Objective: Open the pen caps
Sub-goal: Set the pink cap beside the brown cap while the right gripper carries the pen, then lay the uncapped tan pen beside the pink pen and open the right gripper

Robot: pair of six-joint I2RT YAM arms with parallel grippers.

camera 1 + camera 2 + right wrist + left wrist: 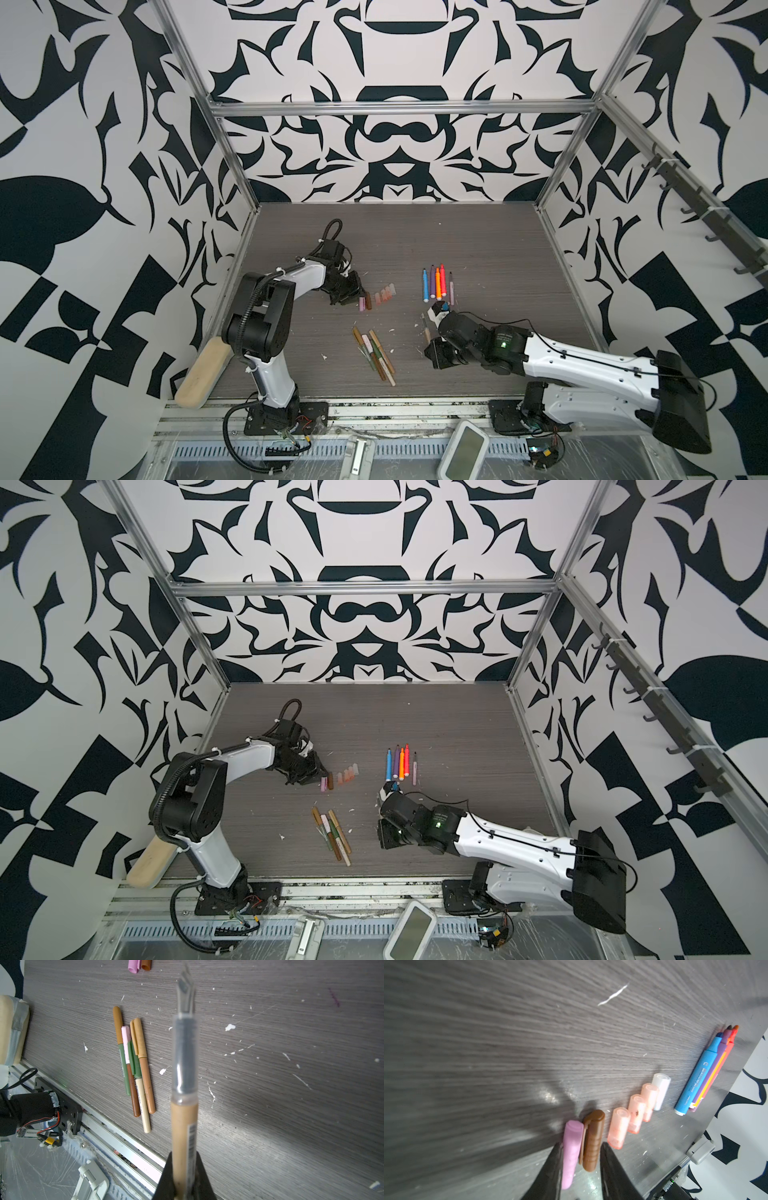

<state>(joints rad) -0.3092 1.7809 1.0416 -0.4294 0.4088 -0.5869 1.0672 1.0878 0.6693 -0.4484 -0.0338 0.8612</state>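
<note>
Where left gripper [581, 1145] straddles, 2 pen caps [592, 1140]

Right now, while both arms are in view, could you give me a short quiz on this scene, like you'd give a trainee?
1. True or false: the right gripper holds a pen with its cap on.
2. Which caps lie between the parted fingers of the left gripper? A) the pink cap and the brown cap B) two blue ones C) none.
3. How many loose caps form the row on the table?
Key: 1 false, the tan pen shows a bare nib; 2 A; 3 six.
</note>
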